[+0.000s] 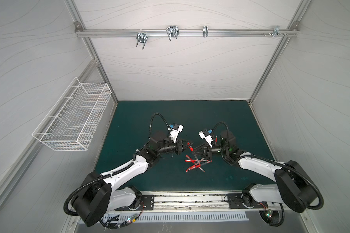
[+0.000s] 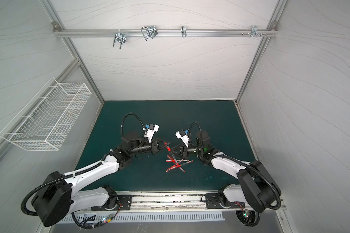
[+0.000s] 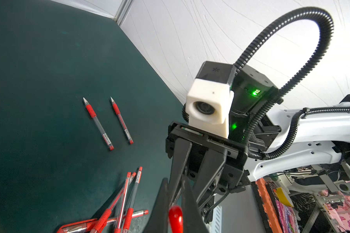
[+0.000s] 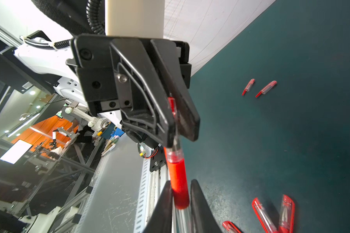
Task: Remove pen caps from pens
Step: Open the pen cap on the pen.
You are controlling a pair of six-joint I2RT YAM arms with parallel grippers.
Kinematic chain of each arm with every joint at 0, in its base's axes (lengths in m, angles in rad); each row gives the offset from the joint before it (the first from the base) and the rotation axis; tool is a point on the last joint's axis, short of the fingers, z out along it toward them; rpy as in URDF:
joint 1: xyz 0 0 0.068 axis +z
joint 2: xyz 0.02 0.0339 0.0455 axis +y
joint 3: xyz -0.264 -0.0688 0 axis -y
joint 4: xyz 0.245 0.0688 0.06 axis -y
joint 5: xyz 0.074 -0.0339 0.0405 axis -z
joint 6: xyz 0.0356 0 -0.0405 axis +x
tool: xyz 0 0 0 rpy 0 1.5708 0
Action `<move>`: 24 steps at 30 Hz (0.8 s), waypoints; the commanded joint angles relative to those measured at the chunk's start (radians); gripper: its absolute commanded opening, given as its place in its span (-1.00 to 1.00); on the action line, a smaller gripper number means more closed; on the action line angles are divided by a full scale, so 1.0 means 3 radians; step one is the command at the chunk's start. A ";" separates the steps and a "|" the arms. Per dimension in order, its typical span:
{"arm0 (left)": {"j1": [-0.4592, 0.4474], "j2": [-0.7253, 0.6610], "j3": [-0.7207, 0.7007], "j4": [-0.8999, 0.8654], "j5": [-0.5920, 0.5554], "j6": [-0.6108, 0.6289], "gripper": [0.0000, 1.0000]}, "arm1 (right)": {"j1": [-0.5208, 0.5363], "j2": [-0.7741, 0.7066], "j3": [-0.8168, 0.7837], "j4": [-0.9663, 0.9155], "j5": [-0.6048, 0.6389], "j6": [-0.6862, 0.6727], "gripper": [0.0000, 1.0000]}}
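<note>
Dark green mat (image 1: pixel 170 121) as I see it from my remote station. Beyond the left gripper (image 1: pixel 189 143), two short red plastic caps (image 4: pixel 266 89) lie loose. That gripper's jaws clamp the translucent red cap (image 4: pixel 172 105) of a thin clear-barrelled pen (image 4: pixel 178 181); my right gripper (image 1: pixel 192 150) is closed around that pen's red band. Beneath lies a heap of pens (image 1: pixel 193 166); two uncapped pens (image 3: pixel 98 123) rest farther right.

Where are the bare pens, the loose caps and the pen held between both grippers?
bare pens (image 3: pixel 100 129): left wrist view, clear barrel of one.
loose caps (image 4: pixel 266 88): right wrist view, body of one.
held pen (image 4: pixel 178 181): right wrist view, red grip.
</note>
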 commanded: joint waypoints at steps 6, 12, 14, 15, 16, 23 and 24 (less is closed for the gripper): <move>-0.0015 -0.0036 0.0107 0.0159 0.0030 0.0044 -0.43 | 0.0064 -0.0095 0.0112 -0.0191 0.0247 -0.0145 -0.95; -0.0015 0.0005 0.0117 0.0164 0.0044 0.0038 -0.24 | 0.0418 -0.0426 -0.0006 -0.0388 0.1230 -0.0437 -1.00; -0.0015 0.0009 0.0115 0.0177 0.0045 0.0033 -0.24 | 0.0476 -0.0465 -0.0035 -0.0364 0.1365 -0.0453 -1.00; -0.0015 0.0018 0.0112 0.0183 0.0052 0.0031 -0.24 | 0.0493 -0.0469 -0.0045 -0.0349 0.1405 -0.0452 -1.00; -0.0013 0.0022 0.0112 0.0188 0.0054 0.0028 -0.24 | 0.0514 -0.0470 -0.0051 -0.0333 0.1422 -0.0452 -1.00; -0.0014 0.0055 0.0105 0.0268 0.0126 0.0000 -0.40 | 0.0581 -0.0441 -0.0052 -0.0300 0.1481 -0.0451 -1.00; -0.0015 0.0056 0.0106 0.0275 0.0127 -0.0005 -0.40 | 0.0578 -0.0443 -0.0057 -0.0286 0.1489 -0.0448 -1.00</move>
